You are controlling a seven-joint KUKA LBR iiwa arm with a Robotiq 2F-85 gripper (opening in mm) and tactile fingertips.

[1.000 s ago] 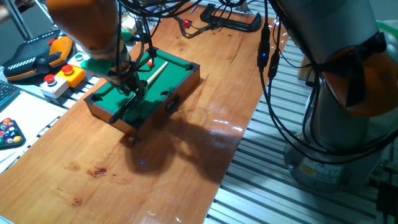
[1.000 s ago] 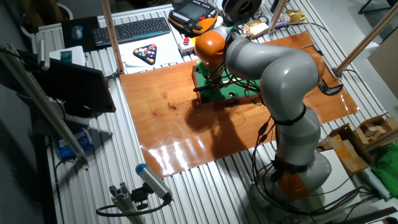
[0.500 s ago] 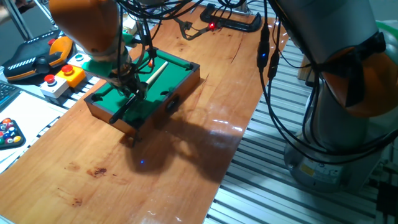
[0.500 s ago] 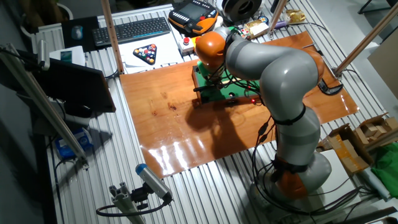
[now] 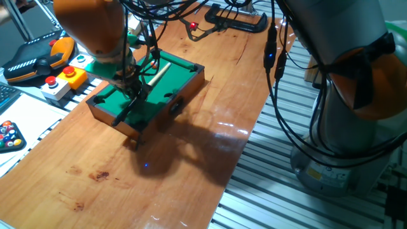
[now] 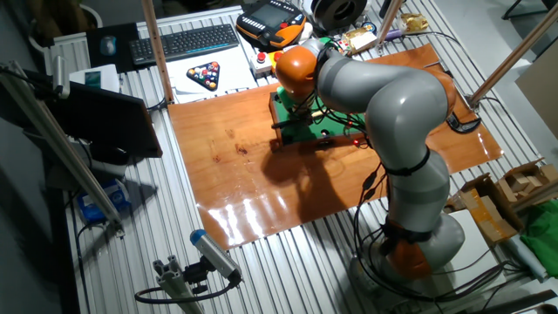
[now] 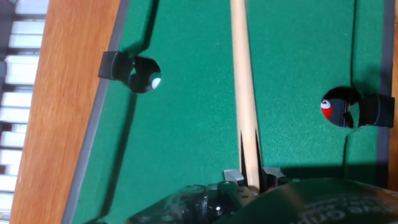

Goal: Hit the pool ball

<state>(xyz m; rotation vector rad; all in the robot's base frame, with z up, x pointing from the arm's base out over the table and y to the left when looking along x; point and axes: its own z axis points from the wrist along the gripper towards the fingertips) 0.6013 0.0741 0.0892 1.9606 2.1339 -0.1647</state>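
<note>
I have the gripper (image 7: 249, 180) low over the green felt of the miniature pool table (image 7: 186, 124), its jaws pinching the butt of the wooden cue (image 7: 244, 87), which runs toward 12 o'clock in the hand view. The pool ball (image 7: 327, 109) shows red at about 3 o'clock, sitting in the side pocket and well off the cue's line. My worry is that a straight push slides the cue past it, or drives the tip into the far rail and shoves the table across the tabletop (image 5: 191, 159).

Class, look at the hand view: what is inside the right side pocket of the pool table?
A red ball with a white spot sits in the pocket. Most of it is hidden by the pocket's dark rim, so any number is unreadable.
</note>
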